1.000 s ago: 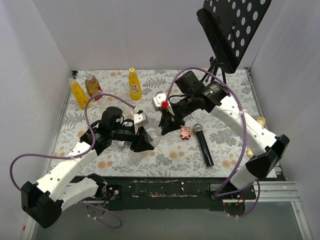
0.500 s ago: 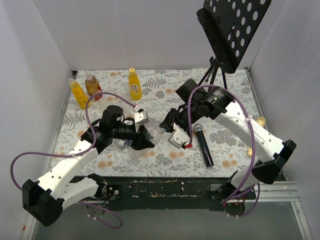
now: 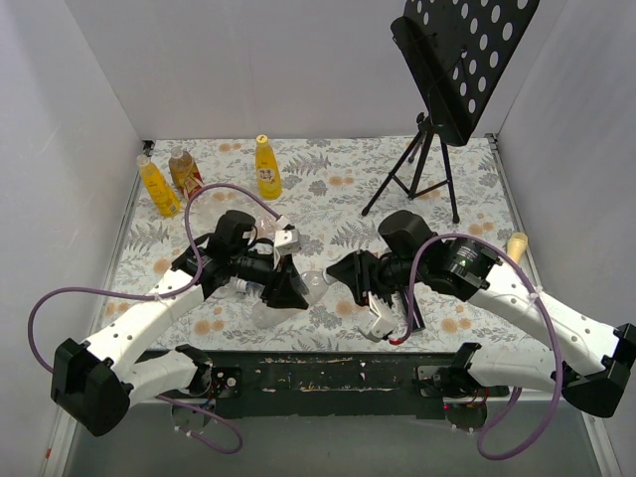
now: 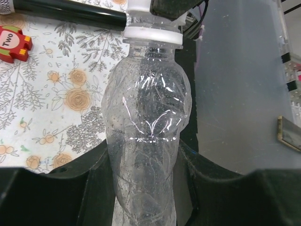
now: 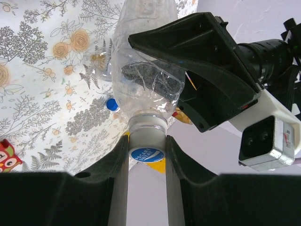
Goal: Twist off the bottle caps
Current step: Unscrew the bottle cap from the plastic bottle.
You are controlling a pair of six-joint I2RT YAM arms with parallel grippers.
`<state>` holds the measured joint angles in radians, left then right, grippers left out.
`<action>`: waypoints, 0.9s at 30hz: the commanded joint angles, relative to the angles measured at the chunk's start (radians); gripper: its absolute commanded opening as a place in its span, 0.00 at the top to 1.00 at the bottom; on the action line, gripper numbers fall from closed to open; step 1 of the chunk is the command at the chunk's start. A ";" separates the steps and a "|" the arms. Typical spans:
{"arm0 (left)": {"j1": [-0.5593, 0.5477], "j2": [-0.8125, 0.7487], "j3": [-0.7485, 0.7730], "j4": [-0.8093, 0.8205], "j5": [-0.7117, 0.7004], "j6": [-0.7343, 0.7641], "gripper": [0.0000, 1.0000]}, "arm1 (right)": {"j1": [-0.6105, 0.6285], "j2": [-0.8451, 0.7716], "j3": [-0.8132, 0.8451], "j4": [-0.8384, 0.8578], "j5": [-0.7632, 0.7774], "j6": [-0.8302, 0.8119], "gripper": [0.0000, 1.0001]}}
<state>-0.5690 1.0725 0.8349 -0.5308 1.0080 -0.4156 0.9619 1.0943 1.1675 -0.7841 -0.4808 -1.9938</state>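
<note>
Left fingers (image 4: 80, 188): closed part-way on the body of the clear bottle (image 4: 146, 141), one on each side. The thin wall is creased where my left gripper (image 4: 143, 179) squeezes it.
Clear bottle: lying roughly level between my two arms near the front middle of the flowered table (image 3: 328, 189), neck towards the right arm. It looks lifted off the table, though I can't be sure.
Cap (image 5: 146, 154): white with a round blue label on its face, seated on the neck. I see no gap or thread to suggest it has loosened.
Right fingers (image 5: 115, 179): almost fully closed, one on each side of the cap, so my right gripper (image 5: 146, 141) has it clamped.
Step in hand: I judge this is the unscrewing of this one cap. Both ends are gripped and the twist is under way.
Next move: I need to keep turning the right wrist about the neck's axis while the left holds firm, then draw the cap away along the neck. The soft body may twist instead of resisting.
Left wrist view only: the white collar ring (image 4: 151, 34) under the cap. On the table beyond lie a red toy block (image 4: 14, 43) and a black microphone (image 4: 70, 14). The cap itself is mostly cut off.
Right wrist view only: the cap's face, and a small blue round thing (image 5: 111, 104) on the table, perhaps a loose cap.
Top view only: three bottles upright at the far left, well apart from the arms. They are a yellow bottle (image 3: 156, 187), a brown bottle (image 3: 185, 171) and a second yellow bottle (image 3: 266, 167). A music stand (image 3: 447, 60) is at the far right.
</note>
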 commanded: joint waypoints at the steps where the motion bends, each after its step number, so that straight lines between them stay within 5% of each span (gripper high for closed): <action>1: 0.014 -0.016 -0.034 0.095 0.174 -0.075 1.00 | 0.001 -0.062 -0.064 0.071 -0.011 -0.690 0.99; 7: 0.014 -0.069 -0.141 0.229 0.156 -0.172 1.00 | 0.001 -0.135 -0.150 0.169 -0.048 -0.343 0.92; 15: 0.014 -0.010 -0.114 0.227 0.192 -0.180 1.00 | 0.001 -0.201 -0.255 0.262 -0.067 -0.335 0.99; 19: 0.015 -0.052 -0.131 0.195 0.094 -0.172 1.00 | 0.001 -0.197 -0.168 0.290 -0.045 0.002 0.99; 27: 0.027 -0.410 -0.186 0.417 -0.670 -0.371 1.00 | 0.001 -0.113 0.001 0.339 0.021 0.870 0.99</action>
<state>-0.5556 0.8169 0.6537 -0.2737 0.8032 -0.6910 0.9623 0.9165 1.0573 -0.5068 -0.4969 -1.5955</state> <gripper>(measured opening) 0.400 0.350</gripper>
